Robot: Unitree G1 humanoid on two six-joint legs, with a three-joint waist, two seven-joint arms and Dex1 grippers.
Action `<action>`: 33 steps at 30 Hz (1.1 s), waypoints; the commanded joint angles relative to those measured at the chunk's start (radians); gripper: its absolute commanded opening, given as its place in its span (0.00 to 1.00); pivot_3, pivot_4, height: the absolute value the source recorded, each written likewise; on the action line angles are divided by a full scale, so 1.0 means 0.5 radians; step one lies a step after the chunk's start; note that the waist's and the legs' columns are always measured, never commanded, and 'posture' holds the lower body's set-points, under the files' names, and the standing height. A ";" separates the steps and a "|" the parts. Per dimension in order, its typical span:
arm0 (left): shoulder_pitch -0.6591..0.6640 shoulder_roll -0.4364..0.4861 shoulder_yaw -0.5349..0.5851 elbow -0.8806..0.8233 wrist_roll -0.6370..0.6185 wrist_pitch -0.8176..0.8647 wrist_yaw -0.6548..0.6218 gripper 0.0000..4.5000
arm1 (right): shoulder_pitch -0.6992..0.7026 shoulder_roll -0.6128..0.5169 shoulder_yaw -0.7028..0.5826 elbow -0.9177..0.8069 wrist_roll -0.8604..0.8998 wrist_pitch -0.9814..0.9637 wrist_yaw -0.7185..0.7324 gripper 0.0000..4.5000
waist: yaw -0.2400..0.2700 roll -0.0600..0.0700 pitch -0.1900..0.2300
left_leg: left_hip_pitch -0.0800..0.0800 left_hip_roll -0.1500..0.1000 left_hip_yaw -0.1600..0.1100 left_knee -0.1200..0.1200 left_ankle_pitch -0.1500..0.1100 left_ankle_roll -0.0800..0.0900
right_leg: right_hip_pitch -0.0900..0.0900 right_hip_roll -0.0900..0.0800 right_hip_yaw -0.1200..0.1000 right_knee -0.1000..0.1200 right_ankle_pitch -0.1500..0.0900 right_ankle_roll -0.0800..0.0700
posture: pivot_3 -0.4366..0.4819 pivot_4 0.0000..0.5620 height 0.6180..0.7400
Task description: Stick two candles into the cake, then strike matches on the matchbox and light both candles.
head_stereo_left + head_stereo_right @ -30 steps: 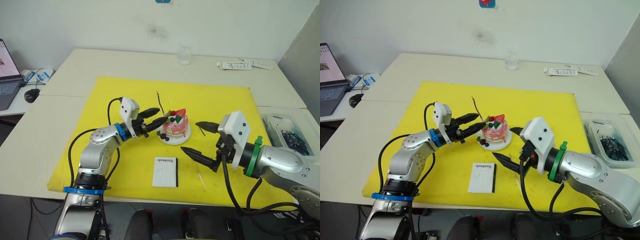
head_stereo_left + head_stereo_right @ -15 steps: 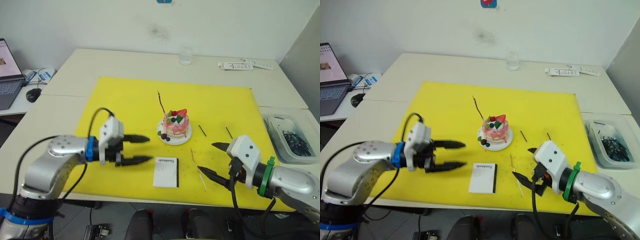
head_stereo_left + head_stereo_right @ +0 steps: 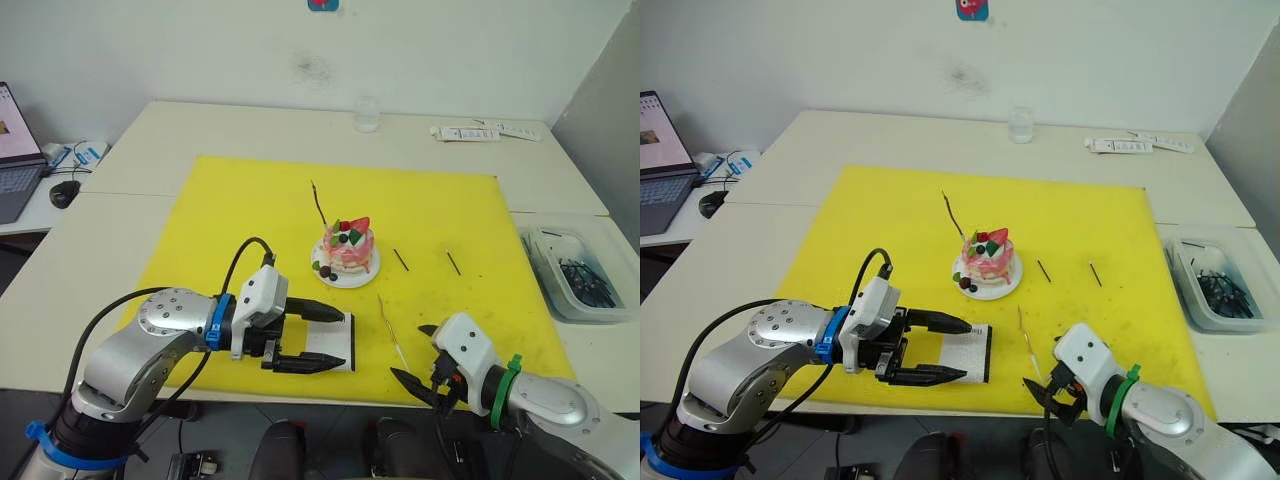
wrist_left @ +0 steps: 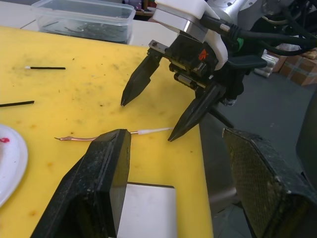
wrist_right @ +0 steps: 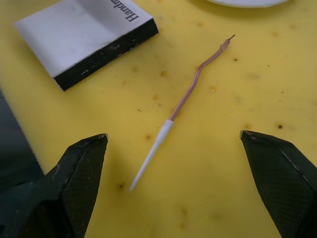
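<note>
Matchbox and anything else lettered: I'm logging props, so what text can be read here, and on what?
"Hand": start of a word cut off at the picture's edge, black print on the white matchbox.
White strips at the table's far edge: markings too small to read.
Laptop screen: unreadable.

A yellow mat (image 3: 250, 215) is spread on the pale surface (image 3: 150, 130). A clear glass (image 3: 367, 115) is seen near the wall, white strips (image 3: 485, 131) beside it. A clear container (image 3: 570, 285) of dark items is placed right; a laptop (image 3: 15, 150) and mouse (image 3: 63, 190) left.
</note>
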 commanded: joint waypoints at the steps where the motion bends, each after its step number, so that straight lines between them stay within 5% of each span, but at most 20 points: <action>1: -0.004 0.004 0.013 -0.069 -0.023 -0.013 0.013 0.74 | 0.020 0.042 0.051 0.010 -0.091 -0.060 0.004 0.87 | 0.000 0.000 0.000 | 0.000 0.000 0.000 0.000 0.000 0.000 | 0.000 0.000 0.000 0.000 -0.001 0.000 | 0.48 0.27 1.00; 12: -0.018 0.004 0.012 -0.030 0.007 -0.033 0.035 0.74 | -0.054 0.175 0.092 0.046 -0.137 0.087 -0.015 0.01 | 0.000 0.000 0.000 | 0.000 0.000 -0.001 0.000 0.000 0.000 | 0.000 -0.001 -0.001 0.001 -0.001 0.000 | 0.48 0.27 1.00; 19: -0.023 0.014 0.041 -0.004 -0.014 -0.017 0.036 0.74 | -0.088 0.253 -0.333 -0.088 0.165 0.381 0.044 0.01 | 0.001 0.000 0.000 | 0.000 0.000 -0.001 0.000 0.000 0.000 | 0.000 -0.001 -0.001 0.001 -0.001 0.000 | 0.48 0.27 1.00; 24: -0.048 0.005 0.046 -0.057 -0.110 0.066 0.046 0.74 | 0.057 -0.040 -0.970 -0.135 0.363 0.481 0.356 0.01 | 0.002 0.001 0.000 | -0.002 -0.001 0.000 0.000 0.000 0.000 | 0.000 -0.002 -0.001 -0.001 -0.001 0.000 | 0.48 0.27 1.00; 28: -0.093 -0.008 0.017 -0.122 -0.192 0.130 0.043 0.74 | 0.450 -0.230 -1.311 0.014 0.212 0.237 0.679 0.01 | 0.013 0.001 0.000 | -0.003 -0.002 -0.001 -0.001 0.000 0.000 | 0.000 -0.001 -0.003 -0.002 -0.002 -0.001 | 0.48 0.27 1.00; 33: -0.167 -0.056 -0.085 -0.198 -0.232 0.163 0.024 0.74 | 0.802 -0.248 -1.400 0.302 -0.051 -0.317 0.997 0.01 | 0.006 0.002 -0.001 | -0.002 -0.002 -0.002 -0.001 0.000 0.000 | 0.001 0.002 -0.002 -0.001 -0.002 -0.001 | 0.48 0.27 1.00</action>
